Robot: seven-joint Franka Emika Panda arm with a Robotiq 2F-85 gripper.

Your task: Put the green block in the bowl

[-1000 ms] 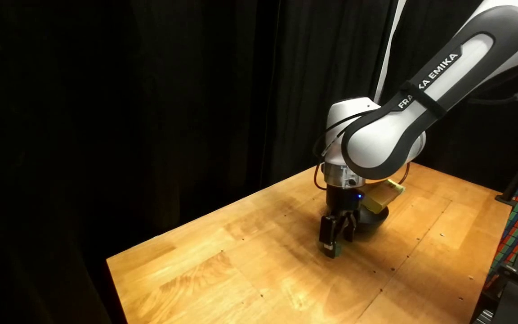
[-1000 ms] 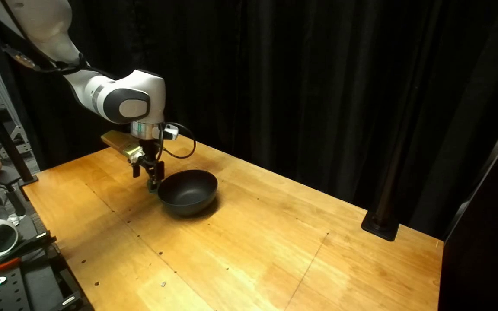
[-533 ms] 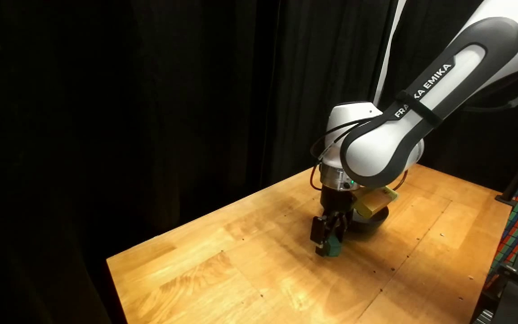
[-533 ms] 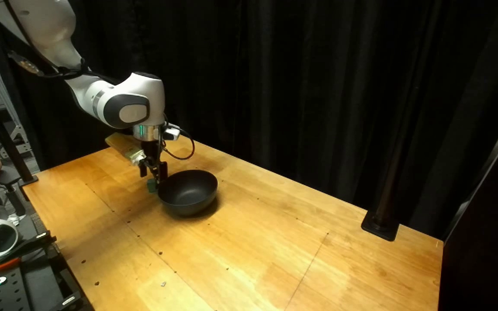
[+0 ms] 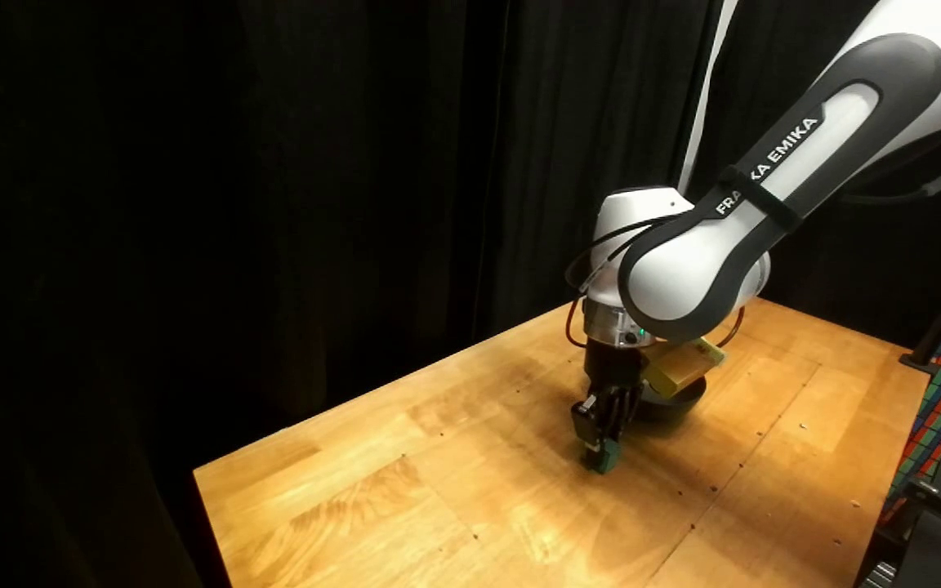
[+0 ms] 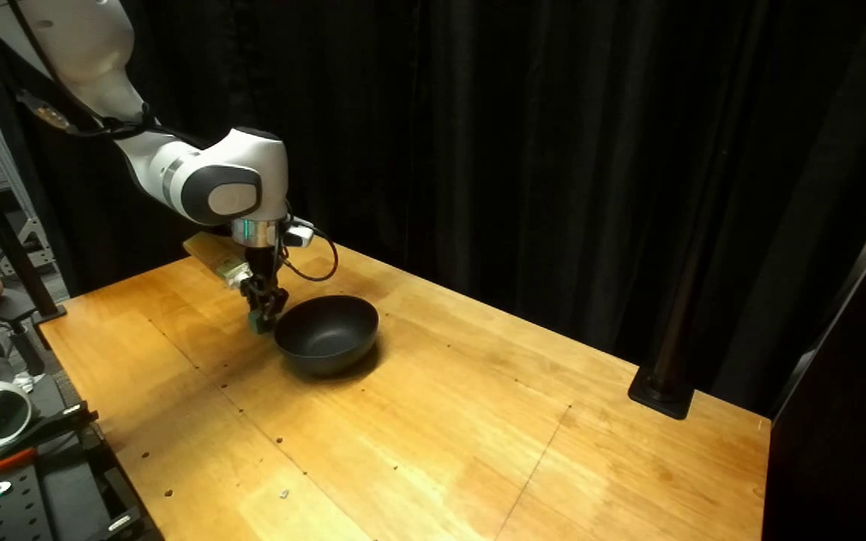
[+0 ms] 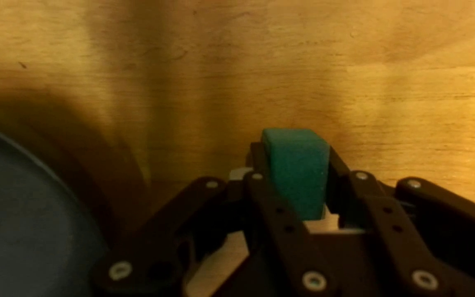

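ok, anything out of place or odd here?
A small pale scrap on the table looks like stray litter, apart from the green block and bowl. A yellowish slab juts at a slant beside the claw, purpose unclear. Nothing looks spilled.

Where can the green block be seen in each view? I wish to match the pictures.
In an exterior view: green block right of centre, lower half.
In an exterior view: green block left of centre, below mid-height.
Wrist view: green block right of centre, in the gripper.
Shared landmark: black bowl, right of the green block in both exterior views, left in the wrist view.
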